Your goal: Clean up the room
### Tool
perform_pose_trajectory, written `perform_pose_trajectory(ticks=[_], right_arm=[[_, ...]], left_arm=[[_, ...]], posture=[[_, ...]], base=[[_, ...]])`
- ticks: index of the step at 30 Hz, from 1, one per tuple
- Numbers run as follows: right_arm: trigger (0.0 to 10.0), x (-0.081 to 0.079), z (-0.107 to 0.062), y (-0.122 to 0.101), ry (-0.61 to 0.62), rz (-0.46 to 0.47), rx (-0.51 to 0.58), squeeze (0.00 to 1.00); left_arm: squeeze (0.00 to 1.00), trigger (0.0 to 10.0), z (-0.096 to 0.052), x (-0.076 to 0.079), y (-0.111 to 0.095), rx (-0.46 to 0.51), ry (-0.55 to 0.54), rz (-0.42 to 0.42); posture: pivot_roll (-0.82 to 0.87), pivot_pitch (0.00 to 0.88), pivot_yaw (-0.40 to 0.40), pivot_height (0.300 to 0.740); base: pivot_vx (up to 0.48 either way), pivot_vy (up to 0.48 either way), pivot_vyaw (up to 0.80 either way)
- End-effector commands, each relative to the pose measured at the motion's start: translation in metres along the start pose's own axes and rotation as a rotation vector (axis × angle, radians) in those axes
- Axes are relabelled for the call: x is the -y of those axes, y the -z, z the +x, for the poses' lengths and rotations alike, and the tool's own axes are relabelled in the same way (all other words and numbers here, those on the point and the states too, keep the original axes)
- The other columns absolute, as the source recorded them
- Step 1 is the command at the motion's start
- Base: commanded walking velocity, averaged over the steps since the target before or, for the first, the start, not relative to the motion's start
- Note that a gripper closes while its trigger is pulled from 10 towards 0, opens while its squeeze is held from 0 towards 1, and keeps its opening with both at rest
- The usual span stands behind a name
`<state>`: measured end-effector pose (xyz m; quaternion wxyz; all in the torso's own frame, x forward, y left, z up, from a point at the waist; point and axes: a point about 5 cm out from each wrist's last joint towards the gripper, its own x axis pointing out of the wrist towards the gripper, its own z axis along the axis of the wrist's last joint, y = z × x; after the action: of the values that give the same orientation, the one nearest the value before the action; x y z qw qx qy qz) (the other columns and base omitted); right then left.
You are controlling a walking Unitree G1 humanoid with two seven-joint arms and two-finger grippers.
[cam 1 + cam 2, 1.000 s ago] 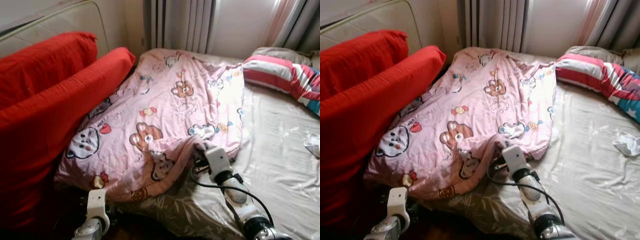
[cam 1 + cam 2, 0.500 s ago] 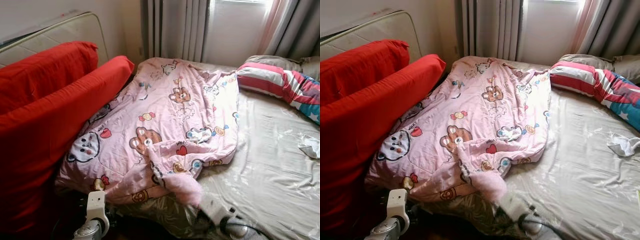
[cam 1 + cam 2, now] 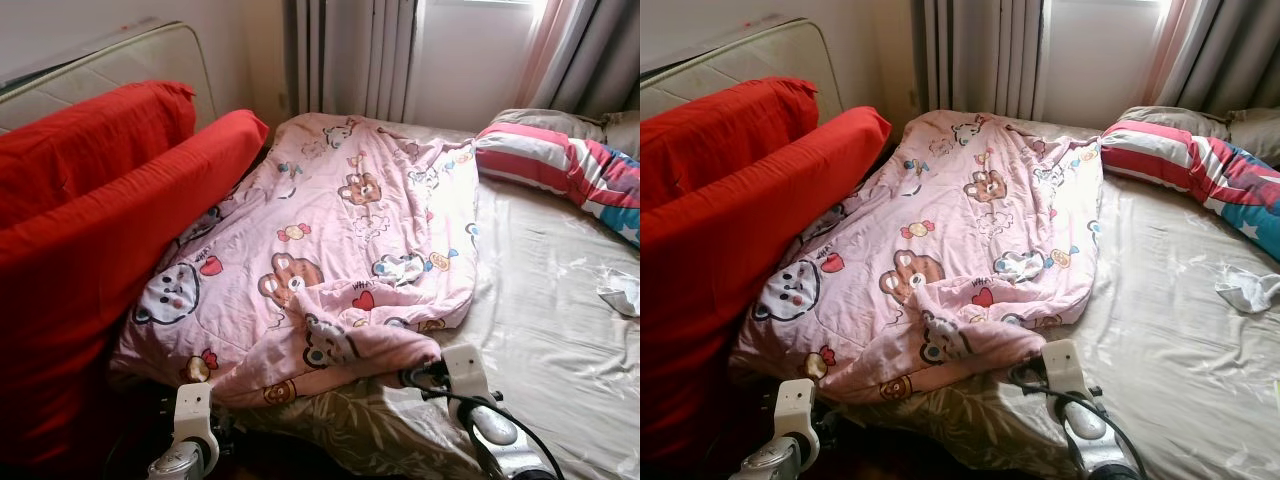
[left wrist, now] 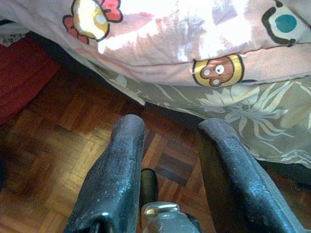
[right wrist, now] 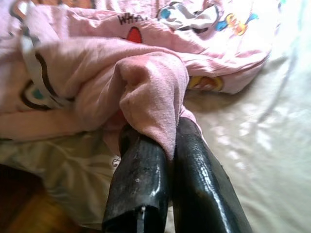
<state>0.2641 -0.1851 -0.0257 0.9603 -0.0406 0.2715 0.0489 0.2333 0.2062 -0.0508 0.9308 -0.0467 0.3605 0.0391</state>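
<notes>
Bedding fills the scene: a bed in a pale sheet, with two big red cushions leaning along its left side. Over the bed's left half lies the pink cartoon-print blanket, its near corner folded back on itself, and a striped pillow sits at the far right by the curtains. At the near edge the right gripper has its black fingers pinched together on the blanket's folded corner. Lower left, the left gripper hangs over the parquet floor beside the bed, fingers apart and holding nothing. A small white crumpled scrap rests on the sheet at far right.
</notes>
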Motion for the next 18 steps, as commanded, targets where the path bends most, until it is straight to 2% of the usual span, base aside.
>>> perform_pose_trajectory(ticks=[1,6,12,18], right_arm=[[10.0,0.001,-0.002,0.003,0.001,0.034,0.001,0.0],[10.0,0.008,-0.006,0.013,-0.001,0.044,-0.03,0.0],[10.0,0.016,-0.006,0.01,0.006,0.064,-0.02,0.0],[10.0,0.01,-0.006,0.007,-0.014,0.055,0.018,0.0]], left_arm=[[0.0,10.0,-0.002,-0.006,0.006,-0.031,-0.009,0.012],[0.0,10.0,-0.002,-0.005,0.007,-0.037,-0.009,0.011],[0.0,10.0,-0.002,-0.002,0.009,-0.042,-0.007,0.005],[0.0,10.0,-0.002,-0.001,0.01,-0.042,-0.003,0.001]], posture=[[-0.01,0.0,-0.005,0.74],[-0.01,0.0,-0.006,0.74],[-0.01,0.0,-0.007,0.74],[-0.01,0.0,-0.007,0.74]], base=[[0.0,0.0,0.0],[0.0,0.0,0.0],[0.0,0.0,0.0],[-0.267,0.0,0.0]])
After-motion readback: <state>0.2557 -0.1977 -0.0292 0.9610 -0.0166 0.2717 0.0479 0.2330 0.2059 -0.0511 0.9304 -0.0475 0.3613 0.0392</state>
